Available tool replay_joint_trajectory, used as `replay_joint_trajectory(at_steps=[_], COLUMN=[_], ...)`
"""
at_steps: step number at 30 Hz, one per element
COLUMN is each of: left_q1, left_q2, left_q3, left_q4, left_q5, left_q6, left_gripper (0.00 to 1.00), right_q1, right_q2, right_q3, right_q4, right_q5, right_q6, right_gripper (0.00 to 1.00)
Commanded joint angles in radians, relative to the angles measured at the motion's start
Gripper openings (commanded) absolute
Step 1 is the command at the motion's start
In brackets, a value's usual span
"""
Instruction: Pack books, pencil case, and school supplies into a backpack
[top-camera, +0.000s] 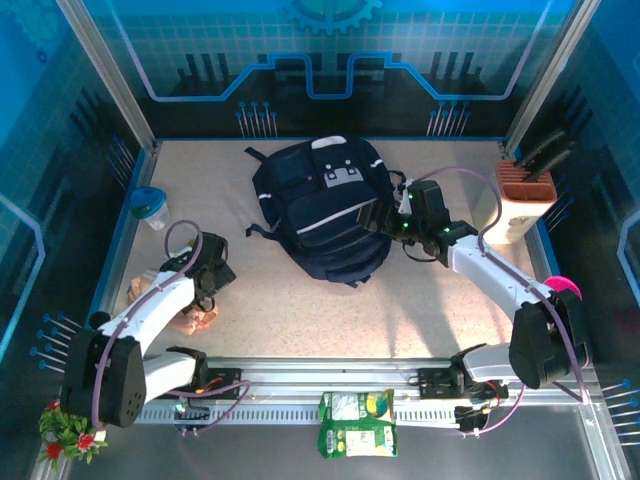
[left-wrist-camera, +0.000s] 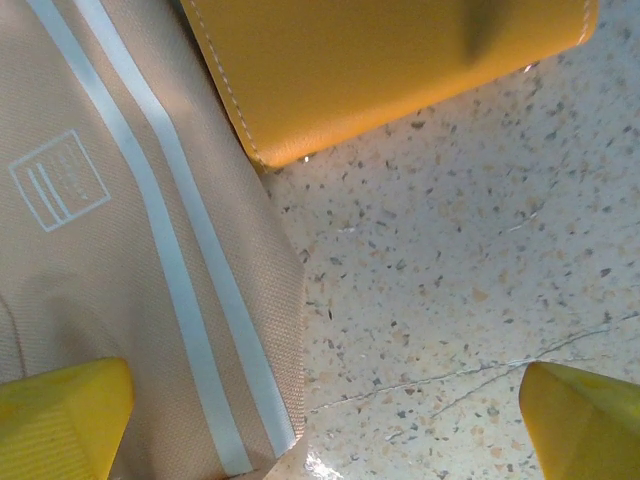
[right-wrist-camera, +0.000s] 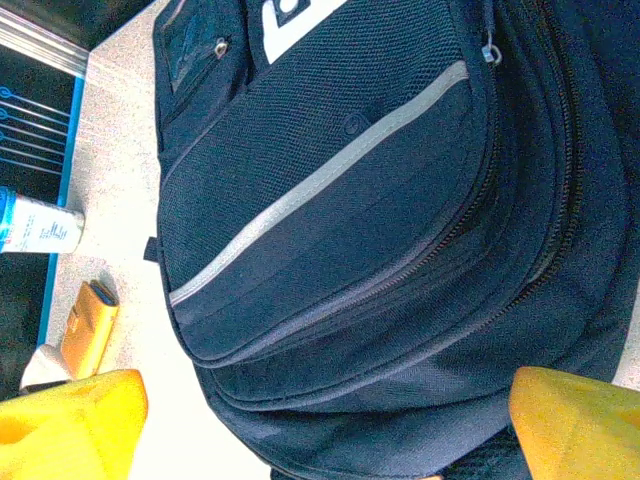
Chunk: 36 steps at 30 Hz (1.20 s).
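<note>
backpack: navy, zips apparently closed, contents unseen.
right gripper: jaws spread, empty; backpack directly ahead.
left gripper: jaws spread, empty; tan striped pouch beneath, perhaps the pencil case.
table: speckled beige.

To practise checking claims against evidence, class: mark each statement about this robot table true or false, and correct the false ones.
1. The backpack lies near the middle of the table. True.
2. The left gripper is clamped on the backpack. False: it is open above tan striped fabric and bare table.
3. The right gripper is open, close to the backpack. True.
4. The knife block stands at the table's left edge. False: it stands at the right rear corner.
</note>
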Motion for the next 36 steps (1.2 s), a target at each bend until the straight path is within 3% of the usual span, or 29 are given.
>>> replay_joint_trajectory(at_steps=[1, 7, 15, 21, 24, 29, 36], left_q1=[-0.001, -0.119, -0.403, -0.552, -0.567, -0.544, -0.376], left_q2=[0.059, 0.118, 0.278, 0.465, 0.503, 0.402, 0.189], left_q3=[-0.011, 0.029, 0.13, 0.322, 0.389, 0.406, 0.281], left_q4=[0.021, 0.052, 0.197, 0.235, 0.204, 0.114, 0.053], left_q5=[0.072, 0.16, 0.186, 0.217, 0.232, 0.178, 0.184], left_q6=[0.004, -0.105, -0.336, -0.334, -0.305, -0.239, -0.165], left_gripper=[0.99, 0.99, 0.99, 0.99, 0.99, 0.99, 0.95], right_q1=[-0.009, -0.009, -0.01, -0.011, -0.01, -0.012, -0.012], right_q2=[0.015, 0.007, -0.004, -0.017, -0.026, -0.039, -0.027], right_q3=[0.026, 0.021, 0.018, 0.016, 0.012, 0.014, 0.011], right_q4=[-0.01, -0.007, -0.009, -0.01, -0.015, -0.023, -0.01], right_q5=[-0.005, 0.004, 0.012, 0.018, 0.024, 0.036, 0.026], right_q6=[-0.008, -0.007, -0.005, -0.005, -0.009, -0.024, -0.024], right_gripper=[0.94, 0.94, 0.93, 0.93, 0.93, 0.94, 0.94])
